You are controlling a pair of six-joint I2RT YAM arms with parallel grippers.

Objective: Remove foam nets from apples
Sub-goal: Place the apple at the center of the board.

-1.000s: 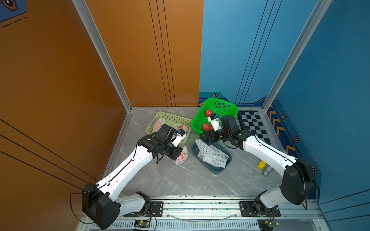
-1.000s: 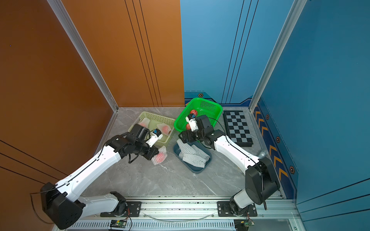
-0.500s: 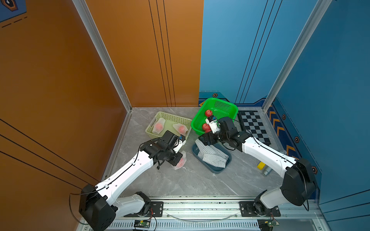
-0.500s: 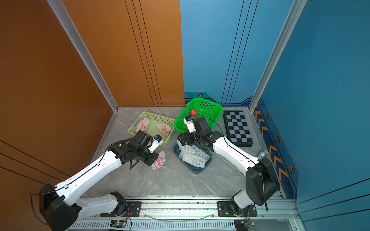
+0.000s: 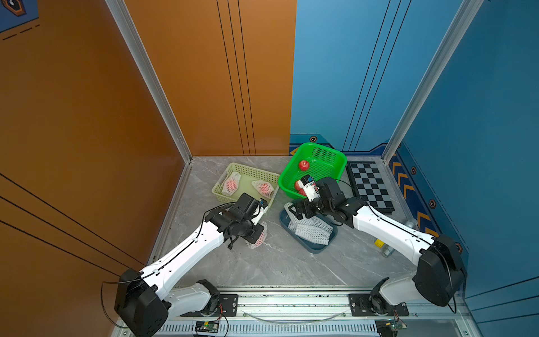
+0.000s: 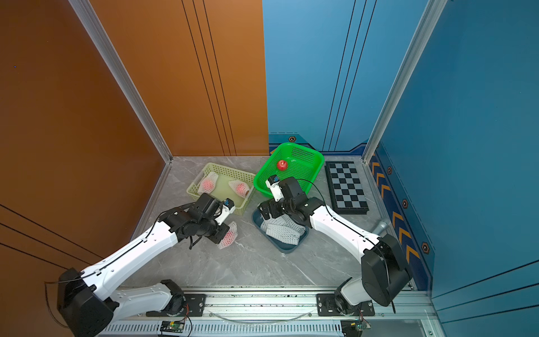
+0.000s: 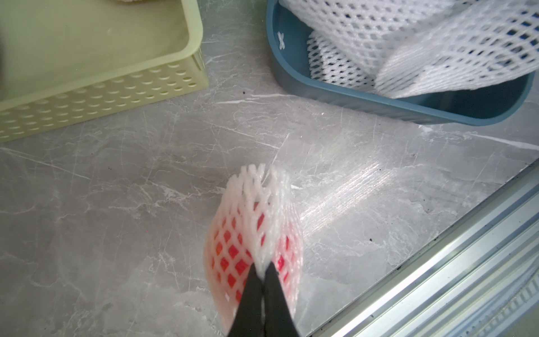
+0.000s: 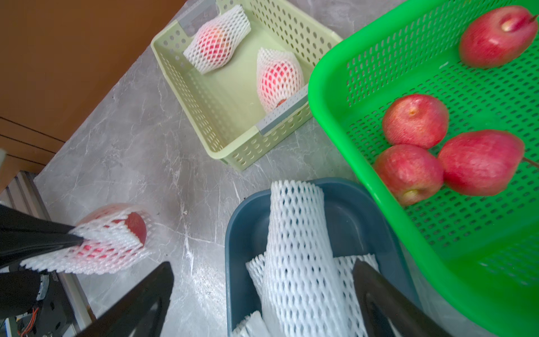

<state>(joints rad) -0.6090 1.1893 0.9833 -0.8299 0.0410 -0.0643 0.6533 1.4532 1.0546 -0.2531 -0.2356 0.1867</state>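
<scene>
- Top views: one netted apple is shown low at the grey marble table, between the yellow basket and the blue tray. The cell is enclosed by orange and blue panels.
- Left wrist: the left fingers are clenched on a fold of the foam net. Foam alone should be pinched, so that the fruit can be slid out.
- Right wrist: the right fingers are spread, empty, over discarded nets. The exposed red end is judged the best hold. Bare apples are seen in the green basket.
</scene>
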